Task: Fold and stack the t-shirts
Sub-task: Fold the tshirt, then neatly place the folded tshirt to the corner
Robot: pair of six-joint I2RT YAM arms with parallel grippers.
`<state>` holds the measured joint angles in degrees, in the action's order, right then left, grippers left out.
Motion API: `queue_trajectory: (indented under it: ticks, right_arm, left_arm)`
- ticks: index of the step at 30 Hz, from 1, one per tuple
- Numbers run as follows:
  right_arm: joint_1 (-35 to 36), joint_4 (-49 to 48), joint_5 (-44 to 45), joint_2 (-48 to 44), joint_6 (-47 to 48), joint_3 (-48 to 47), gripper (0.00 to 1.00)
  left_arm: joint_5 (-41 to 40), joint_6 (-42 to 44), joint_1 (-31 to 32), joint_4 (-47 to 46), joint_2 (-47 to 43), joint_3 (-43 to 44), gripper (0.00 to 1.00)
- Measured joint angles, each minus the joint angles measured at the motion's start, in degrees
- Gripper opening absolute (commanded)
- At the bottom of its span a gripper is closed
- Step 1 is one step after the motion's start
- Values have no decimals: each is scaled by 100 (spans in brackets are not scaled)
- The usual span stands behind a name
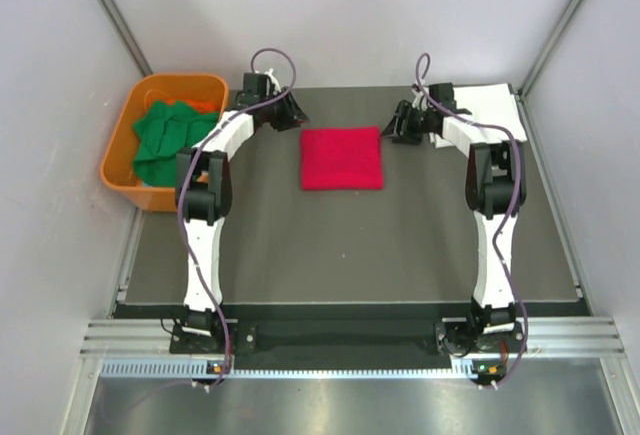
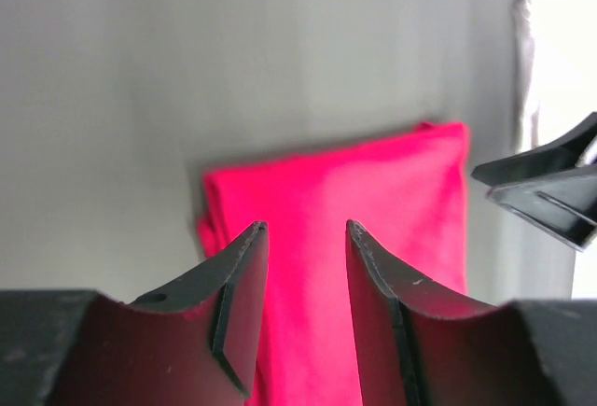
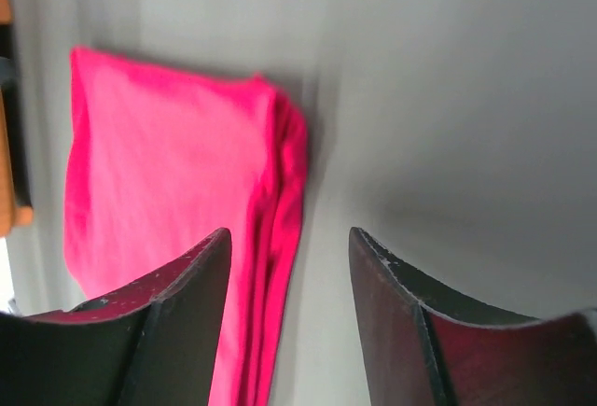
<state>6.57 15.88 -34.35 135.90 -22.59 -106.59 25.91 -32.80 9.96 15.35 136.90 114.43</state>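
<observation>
The red shirt (image 1: 341,158) lies folded into a neat, nearly square pad near the middle of the dark matte table (image 1: 350,245), toward its far half. Its cloth looks soft, and the layered fold edges show along one side in the wrist views.

The left gripper (image 2: 303,229) hangs just beside the pad's far left corner. Its black, wedge-shaped fingers stand apart with nothing between them. The right gripper (image 3: 289,233) sits off the far right corner, its fingers likewise spread and holding nothing.

On the table's far left corner stands an orange tub (image 1: 113,155) of smooth plastic with rounded corners. Crumpled green shirts (image 1: 165,135) are heaped inside it. The left arm runs along the table's left side between this tub and the red pad.

A white shirt (image 1: 492,102) lies flat at the far right corner of the table, partly behind the right arm. Plain pale grey walls (image 1: 350,15) close in the far side and both flanks.
</observation>
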Motion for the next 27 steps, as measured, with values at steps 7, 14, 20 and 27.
queue_trajectory:
  ticks: [7, 14, 20, 27]
  right_arm:
    - [66, 570, 164, -1106, 487, 1032, 54]
    - [302, 636, 186, -1541, 813, 1840, 51]
    - [382, 605, 197, -1541, 953, 2247, 47]
    - [382, 214, -96, -1613, 951, 2599, 41]
  left_arm:
    - [-28, 345, 42, 140, -1971, -1637, 52]
    - [-4, 468, 201, 28, -2553, -3025, 52]
    - [-4, 468, 240, 35, -2288, -3624, 53]
    - [61, 490, 240, -44, -2037, -3628, 50]
